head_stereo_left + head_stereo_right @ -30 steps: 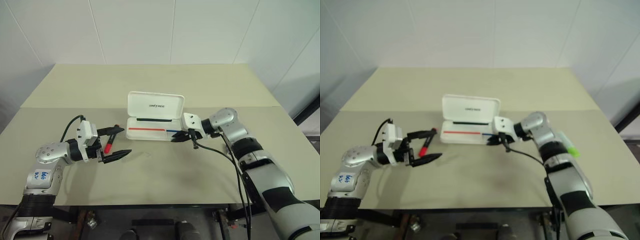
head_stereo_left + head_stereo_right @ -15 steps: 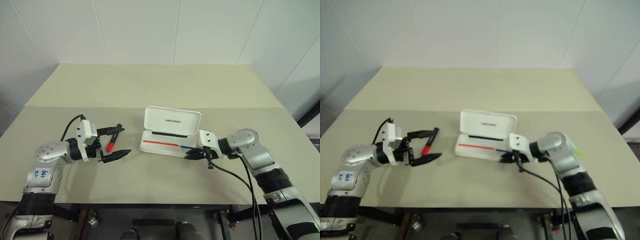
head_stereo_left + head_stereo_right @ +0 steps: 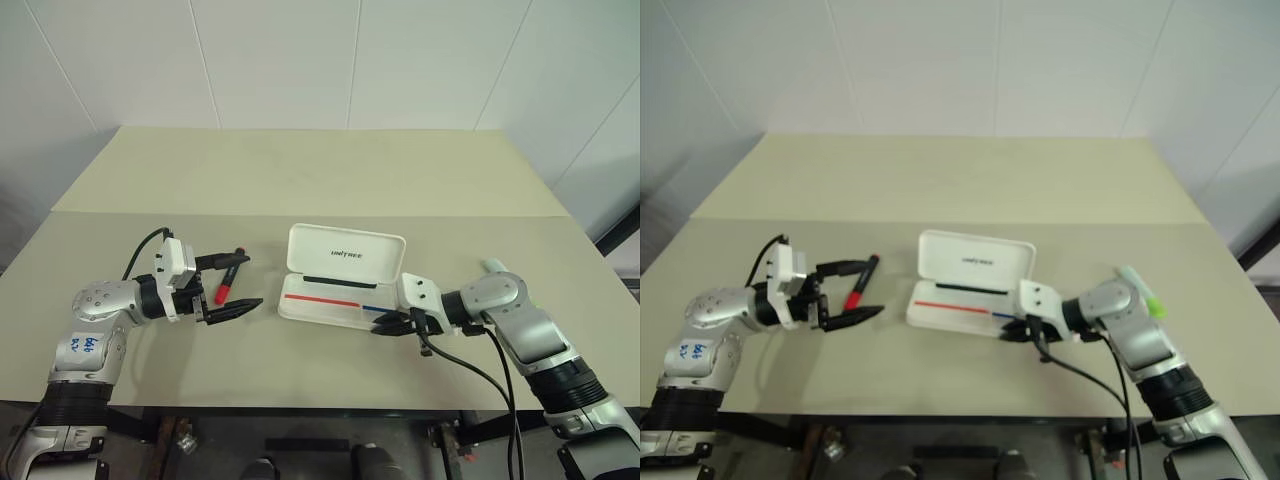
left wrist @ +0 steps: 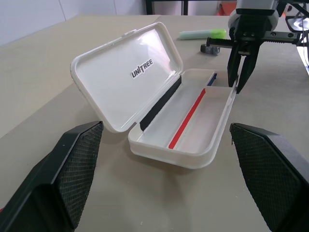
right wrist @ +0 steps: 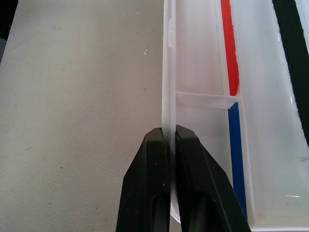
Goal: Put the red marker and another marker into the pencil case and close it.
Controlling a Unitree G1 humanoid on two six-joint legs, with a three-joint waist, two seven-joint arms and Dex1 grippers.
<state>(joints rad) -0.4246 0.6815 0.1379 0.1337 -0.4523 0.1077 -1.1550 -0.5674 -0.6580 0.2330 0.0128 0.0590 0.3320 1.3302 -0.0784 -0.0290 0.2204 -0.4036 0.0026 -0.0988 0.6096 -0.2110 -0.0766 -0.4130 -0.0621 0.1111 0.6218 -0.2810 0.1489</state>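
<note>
The white pencil case [image 3: 345, 258] lies open on the table, lid up, with a red and blue stripe inside its tray. My right gripper [image 3: 386, 325] is shut on the tray's front wall at its right end; the right wrist view has both fingers [image 5: 152, 183] pinching the thin wall [image 5: 169, 72]. My left gripper [image 3: 251, 281] stands wide open to the left of the case, pointing at it. The red marker [image 3: 224, 290] lies on the table beside its fingers, not gripped. The pale green marker [image 3: 1137, 290] rests on the table behind my right arm.
A small grey stubby object [image 4: 208, 49] lies near the green marker [image 4: 203, 34]. The beige table [image 3: 330, 170] runs back to a white wall, with a seam across its middle. Open table surface lies between the case and the front edge.
My right gripper has pulled back toward the front edge and to the right, dragging the open case with it. The left gripper and the red marker have stayed put.
</note>
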